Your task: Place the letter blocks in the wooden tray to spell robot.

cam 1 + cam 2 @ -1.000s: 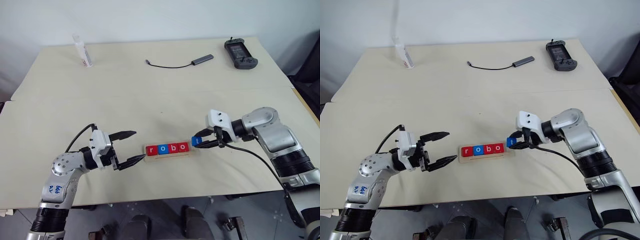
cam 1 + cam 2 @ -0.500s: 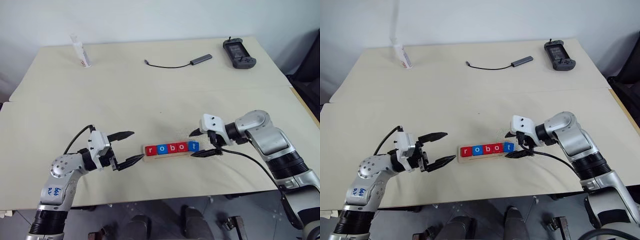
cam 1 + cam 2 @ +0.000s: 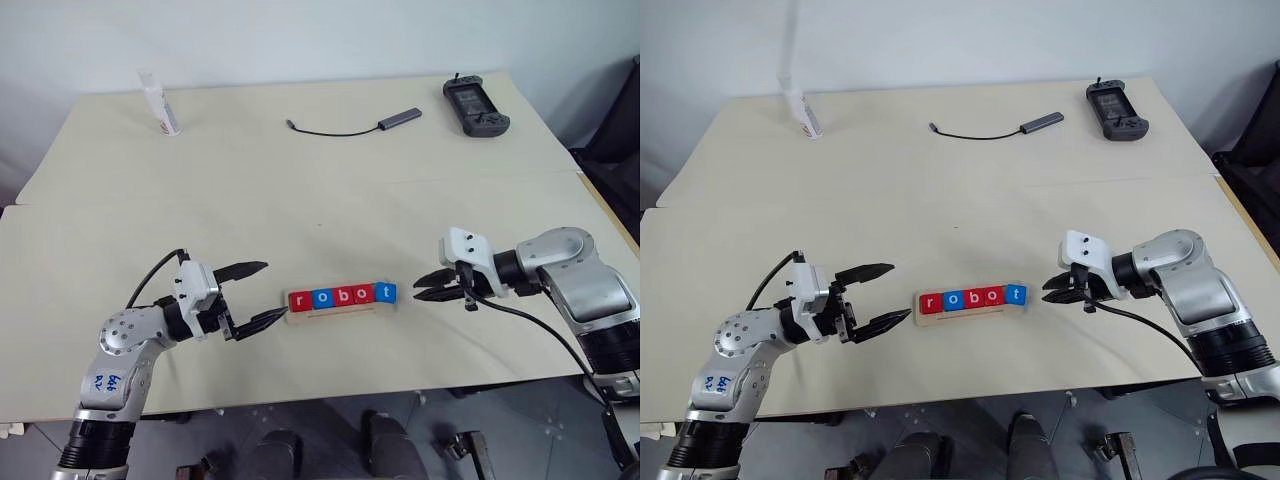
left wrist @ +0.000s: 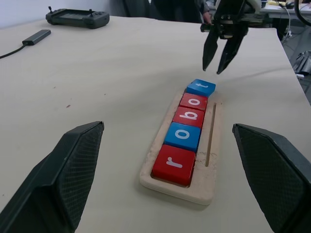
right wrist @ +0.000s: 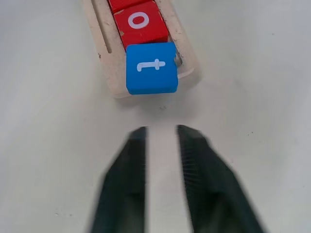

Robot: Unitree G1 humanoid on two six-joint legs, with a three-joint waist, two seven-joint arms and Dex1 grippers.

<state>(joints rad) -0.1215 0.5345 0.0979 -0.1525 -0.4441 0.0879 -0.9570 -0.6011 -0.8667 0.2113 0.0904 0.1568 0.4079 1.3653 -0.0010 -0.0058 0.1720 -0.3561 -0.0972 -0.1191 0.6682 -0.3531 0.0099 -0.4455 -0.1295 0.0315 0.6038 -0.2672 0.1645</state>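
1. Beige counter (image 3: 300,190) is carrying everything we are looking at, with a white wall standing behind it.
2. We are seeing the wooden tray (image 3: 340,310) lying near the front edge of the counter, its long axis running left to right between our two arms.
3. We are reading the letter blocks (image 3: 342,296) in one row along that axis: red r, blue o, red b, red o, blue t, with the letters upright toward us.
4. We are noticing the blue t block (image 5: 151,68) sitting at the tray's right end, slightly overhanging its end rim and seemingly a little tilted.
5. We are holding the left gripper (image 3: 258,296) just beside the tray's left end, its fingers spread wide and gripping nothing.
6. We are holding the right gripper (image 3: 422,287) near the tray's right end, apart from the t block, pointing leftward at it, its fingers drawn narrow and empty.
7. We are also seeing a cable with an adapter (image 3: 400,118), a black controller (image 3: 476,104) and a small white bottle (image 3: 160,102) lying along the far side.
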